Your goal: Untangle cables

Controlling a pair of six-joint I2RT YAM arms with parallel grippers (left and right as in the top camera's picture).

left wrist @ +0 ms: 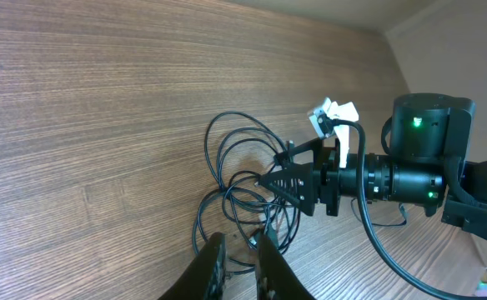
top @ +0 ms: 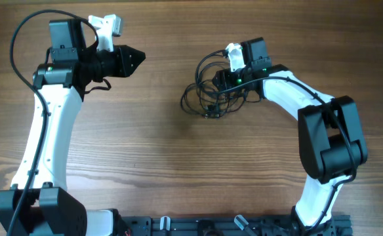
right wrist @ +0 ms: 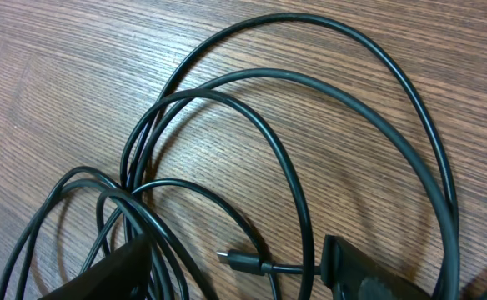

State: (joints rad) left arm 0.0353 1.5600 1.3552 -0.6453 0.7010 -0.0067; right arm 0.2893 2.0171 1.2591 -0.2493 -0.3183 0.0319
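Cables, overhead: thin black cables (top: 208, 98) lie in one loose tangle of loops on the wooden table (top: 145, 164).
Right jaws, overhead: low on the tangle's edge, on the side of the right arm (top: 322, 131).
Left jaws, overhead: well apart from the tangle, tips pressed together to a point, holding nothing.
Left jaws, left wrist: at the bottom edge, nearly touching, empty; the tangle (left wrist: 248, 196) lies just beyond them.
Right jaws, right wrist: spread wide, one on each side of the tangle's strands (right wrist: 133, 171), pinching none.
Plug, right wrist: a small plug end (right wrist: 239, 260) lies inside the tangle, between the spread jaws.
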